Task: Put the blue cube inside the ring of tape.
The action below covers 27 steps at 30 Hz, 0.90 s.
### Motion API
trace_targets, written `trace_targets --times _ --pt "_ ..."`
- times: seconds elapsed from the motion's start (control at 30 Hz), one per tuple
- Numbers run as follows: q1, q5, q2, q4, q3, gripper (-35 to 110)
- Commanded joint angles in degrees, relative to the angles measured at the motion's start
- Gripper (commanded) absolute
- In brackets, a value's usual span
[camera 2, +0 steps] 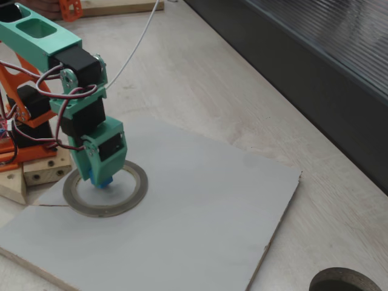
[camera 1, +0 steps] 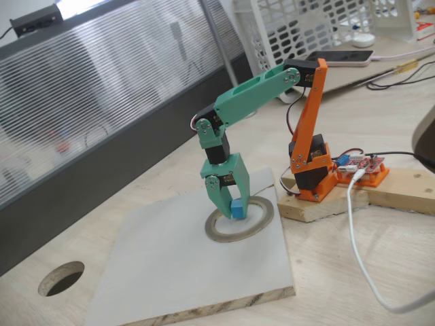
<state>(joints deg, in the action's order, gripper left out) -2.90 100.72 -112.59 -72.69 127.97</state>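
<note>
The ring of tape (camera 1: 262, 221) (camera 2: 134, 195) lies flat on the pale board, a grey-olive band around a wide round opening. My green gripper (camera 1: 232, 207) (camera 2: 100, 179) points straight down over that opening, shut on the blue cube (camera 1: 238, 210) (camera 2: 103, 180). In both fixed views the small sky-blue cube sits between the fingertips, low inside the ring's opening. Whether it touches the board I cannot tell.
The pale board (camera 1: 170, 272) (camera 2: 200, 218) rests on a wooden table. A dark round hole (camera 1: 61, 278) (camera 2: 345, 282) is cut through the tabletop beside the board. My orange base (camera 1: 312, 170) stands on a wood block, with a white cable (camera 1: 360, 251) trailing nearby.
</note>
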Motion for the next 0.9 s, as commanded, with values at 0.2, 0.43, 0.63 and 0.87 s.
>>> trace_targets --times 0.2,0.43,0.63,0.87 --pt "0.0 0.0 -1.93 -0.88 0.18 11" --pt "0.09 -0.18 -1.93 -0.97 0.18 11" --pt "0.09 -0.18 -1.93 -0.97 0.18 11" --pt "0.0 -0.18 -1.93 -0.97 0.18 11"
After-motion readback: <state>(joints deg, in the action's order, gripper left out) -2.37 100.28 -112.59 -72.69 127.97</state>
